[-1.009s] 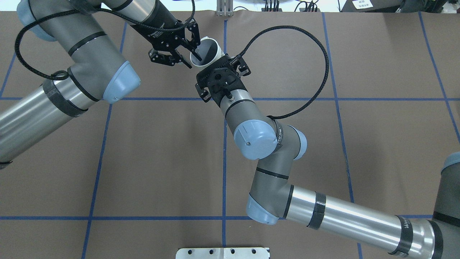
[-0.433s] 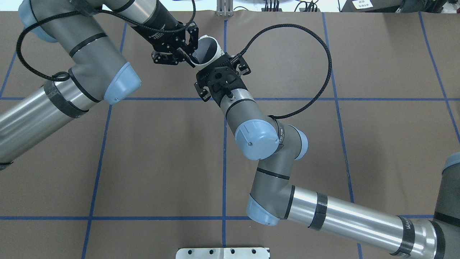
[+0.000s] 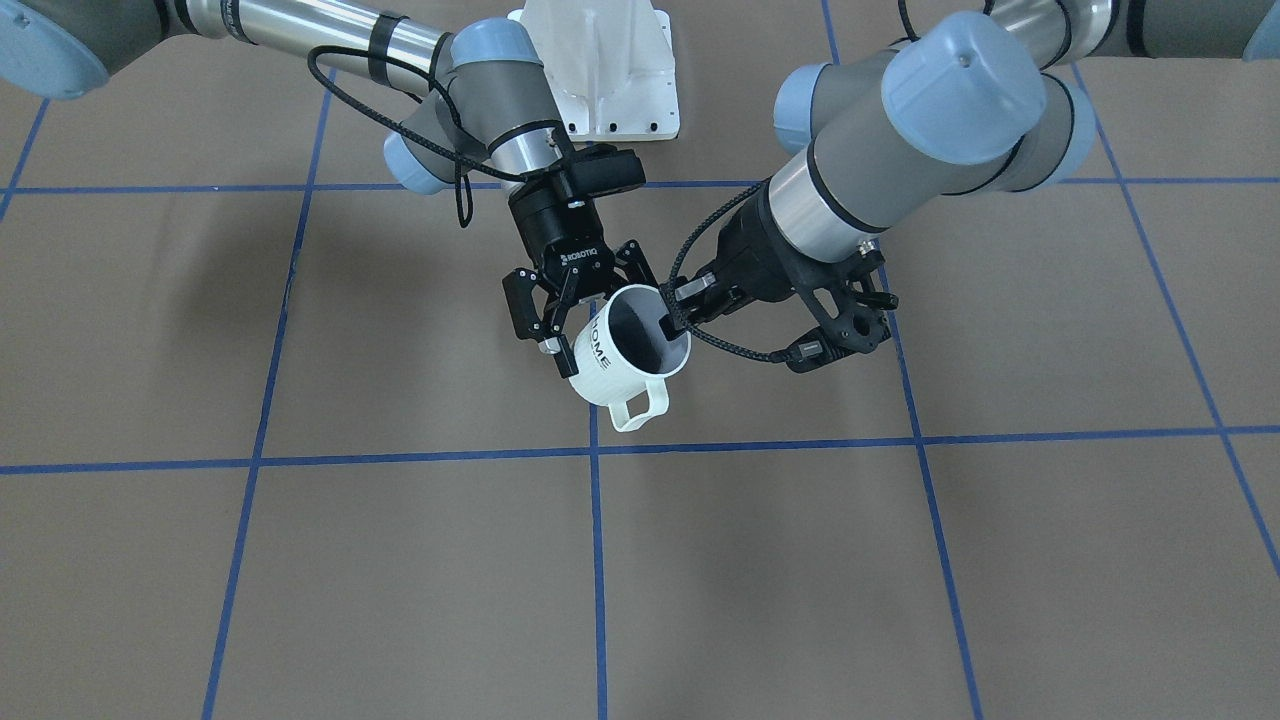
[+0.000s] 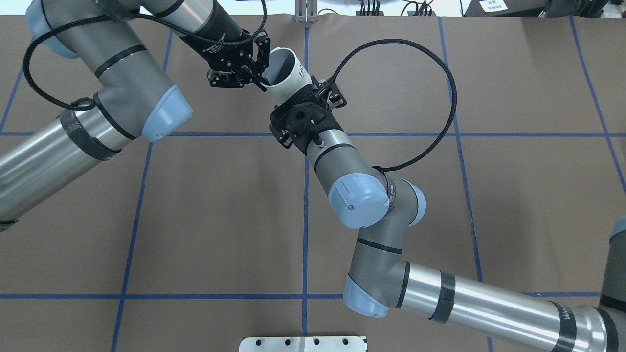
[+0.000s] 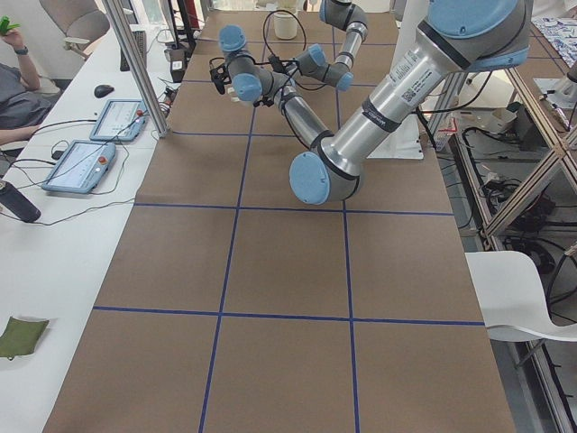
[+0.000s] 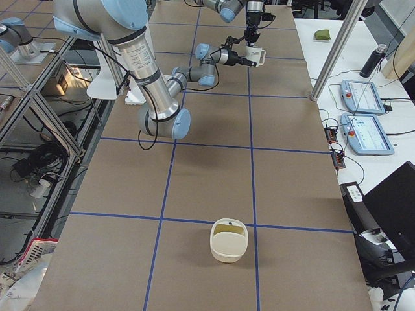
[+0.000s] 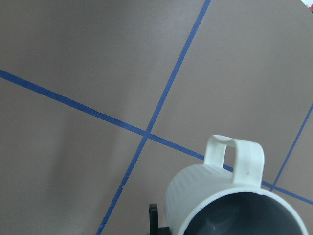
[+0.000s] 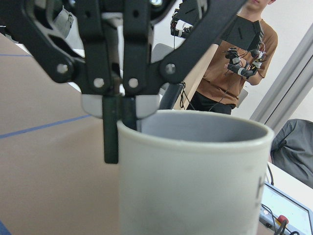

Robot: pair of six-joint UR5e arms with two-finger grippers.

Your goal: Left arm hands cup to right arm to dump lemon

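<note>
The white "HOME" cup [image 3: 610,365] hangs tilted above the table, handle toward the operators' side. My right gripper [image 3: 590,320], lettered ROBOTIQ, is open around the cup's body from behind. My left gripper [image 3: 668,325] is shut on the cup's rim, one finger inside and one finger [image 8: 111,132] outside. In the overhead view the cup [image 4: 288,73] lies between the left gripper [image 4: 261,83] and the right wrist. The left wrist view shows the cup [image 7: 220,205] from above, with a grey inside. The lemon shows in no view.
A cream container [image 6: 228,241] stands on the brown table at the end on my right. A white mount plate [image 3: 610,90] sits at the robot's base. An operator [image 8: 239,58] stands beyond the table. Tablets [image 6: 363,97] lie on a side bench.
The left gripper's fingers, spread a second ago, have come together on the cup's rim. The right arm has shifted slightly farther away from the cup.
</note>
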